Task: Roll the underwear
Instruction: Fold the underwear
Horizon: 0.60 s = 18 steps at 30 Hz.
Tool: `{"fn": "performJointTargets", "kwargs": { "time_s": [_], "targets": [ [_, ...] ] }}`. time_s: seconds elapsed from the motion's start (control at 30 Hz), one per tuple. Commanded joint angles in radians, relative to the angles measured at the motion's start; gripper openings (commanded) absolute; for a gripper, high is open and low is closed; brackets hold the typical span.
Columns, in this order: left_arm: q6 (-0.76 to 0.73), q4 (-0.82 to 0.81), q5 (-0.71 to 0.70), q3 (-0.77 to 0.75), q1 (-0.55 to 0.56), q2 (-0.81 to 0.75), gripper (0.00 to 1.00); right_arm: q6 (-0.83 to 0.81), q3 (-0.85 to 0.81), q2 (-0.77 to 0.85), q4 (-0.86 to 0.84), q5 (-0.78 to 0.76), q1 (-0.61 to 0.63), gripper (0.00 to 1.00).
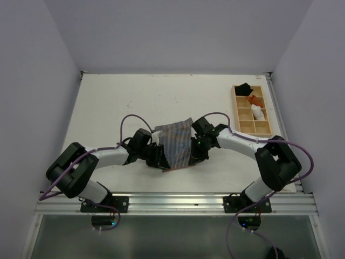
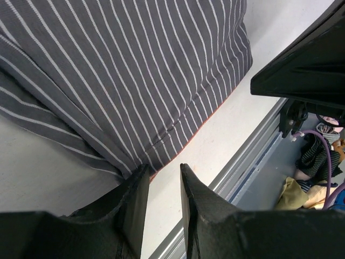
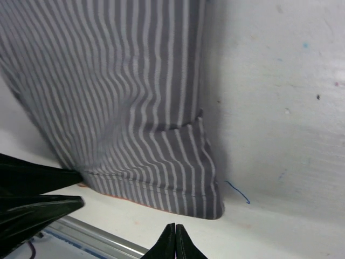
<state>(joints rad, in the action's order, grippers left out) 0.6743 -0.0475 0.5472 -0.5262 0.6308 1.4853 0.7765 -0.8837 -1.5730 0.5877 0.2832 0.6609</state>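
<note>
White bench point(image 1: 135, 97) carries a wooden tray point(image 1: 234, 110) of small bundles at its far right corner, right beside the right arm. Grey-and-white striped underwear point(image 1: 177, 143) lies rumpled near the near edge, between both pincers. The left pincer point(image 2: 164, 174) stands slightly open at its corner. The right pincer point(image 3: 175, 231) is closed, empty, just beside the hem.

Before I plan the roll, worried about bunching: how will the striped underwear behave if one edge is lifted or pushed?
Likely floppy: the underwear shows soft wrinkles and a folded hem, so a lifted edge would probably sag. Probably light: it is thin cloth lying nearly flat on the table. Pushed, it would more likely bunch than slide whole.
</note>
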Motion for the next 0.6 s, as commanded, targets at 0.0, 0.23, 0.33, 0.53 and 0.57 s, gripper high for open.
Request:
{"fn": "performJointTargets", "kwargs": {
  "time_s": [0.0, 0.23, 0.33, 0.53, 0.57],
  "targets": [
    [-0.027, 0.014, -0.082, 0.034, 0.001, 0.023, 0.34, -0.005, -0.075, -0.005, 0.004, 0.022, 0.003, 0.06],
    [-0.035, 0.023, -0.098, 0.055, 0.001, 0.016, 0.34, -0.028, -0.055, -0.119, -0.048, -0.001, 0.002, 0.06],
    [-0.036, 0.021, -0.104, 0.063, 0.001, 0.023, 0.34, -0.037, -0.023, -0.168, -0.066, -0.016, 0.000, 0.05],
    [-0.044, 0.031, -0.110, 0.065, 0.001, 0.015, 0.34, -0.059, -0.098, -0.124, 0.016, -0.048, 0.002, 0.06],
    [-0.047, 0.035, -0.115, 0.060, 0.003, 0.015, 0.34, -0.065, -0.122, -0.113, 0.035, -0.055, 0.002, 0.06]
  ]
}}
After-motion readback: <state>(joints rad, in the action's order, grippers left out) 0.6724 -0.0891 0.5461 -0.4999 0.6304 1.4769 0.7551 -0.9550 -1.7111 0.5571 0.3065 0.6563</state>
